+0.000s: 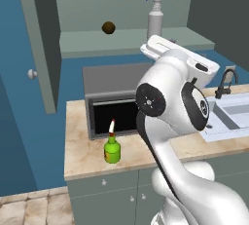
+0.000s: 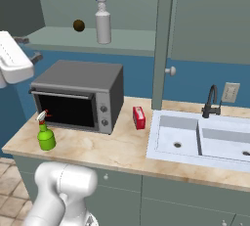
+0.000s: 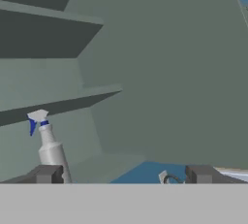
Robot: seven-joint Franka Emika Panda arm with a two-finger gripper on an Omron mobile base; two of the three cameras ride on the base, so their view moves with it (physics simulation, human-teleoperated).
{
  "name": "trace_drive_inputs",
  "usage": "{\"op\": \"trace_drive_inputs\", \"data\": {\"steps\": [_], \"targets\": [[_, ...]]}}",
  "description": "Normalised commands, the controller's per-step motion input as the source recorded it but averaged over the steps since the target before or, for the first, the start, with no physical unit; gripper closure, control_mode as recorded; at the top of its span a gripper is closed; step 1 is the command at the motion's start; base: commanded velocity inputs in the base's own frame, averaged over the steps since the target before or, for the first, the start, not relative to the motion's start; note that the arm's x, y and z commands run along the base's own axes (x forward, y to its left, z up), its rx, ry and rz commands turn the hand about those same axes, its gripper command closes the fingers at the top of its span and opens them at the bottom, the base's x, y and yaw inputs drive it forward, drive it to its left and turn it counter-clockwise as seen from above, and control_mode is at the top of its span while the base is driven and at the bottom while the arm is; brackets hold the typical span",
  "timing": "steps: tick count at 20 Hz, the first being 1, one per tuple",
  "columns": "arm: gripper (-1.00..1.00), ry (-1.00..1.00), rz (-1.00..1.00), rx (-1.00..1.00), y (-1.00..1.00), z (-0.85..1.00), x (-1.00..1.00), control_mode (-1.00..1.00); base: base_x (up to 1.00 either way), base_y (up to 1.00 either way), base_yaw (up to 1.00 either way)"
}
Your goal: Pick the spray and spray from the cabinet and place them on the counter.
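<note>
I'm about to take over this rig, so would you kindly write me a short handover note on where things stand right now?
Gripper: open, holding nothing, facing into the open cabinet.
Green spray: upright on the counter, in front of the toaster oven. That one is done.
Grey-white spray: upright on the cabinet's bottom board, beside a small brown ball.
Left: grasp the grey-white spray, lift it out, set it on the counter.

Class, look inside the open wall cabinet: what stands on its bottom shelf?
A tall grey-white spray bottle and a small brown ball stand apart on the cabinet floor. The arm hides part of that shelf in the left base view.
</note>
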Motion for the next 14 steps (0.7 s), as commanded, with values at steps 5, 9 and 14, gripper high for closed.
{"op": "trace_drive_inputs", "data": {"steps": [5, 9, 14], "targets": [[-1.00, 0.01, 0.07, 0.00, -0.19, 0.14, 0.00, -1.00, 0.00, 0.00, 0.00], [-1.00, 0.03, 0.13, 0.00, -0.12, 0.09, 0.00, -1.00, 0.00, 0.00, 0.00], [-1.00, 0.01, 0.19, 0.00, -0.07, 0.02, 0.01, -1.00, 0.00, 0.00, 0.00]]}}
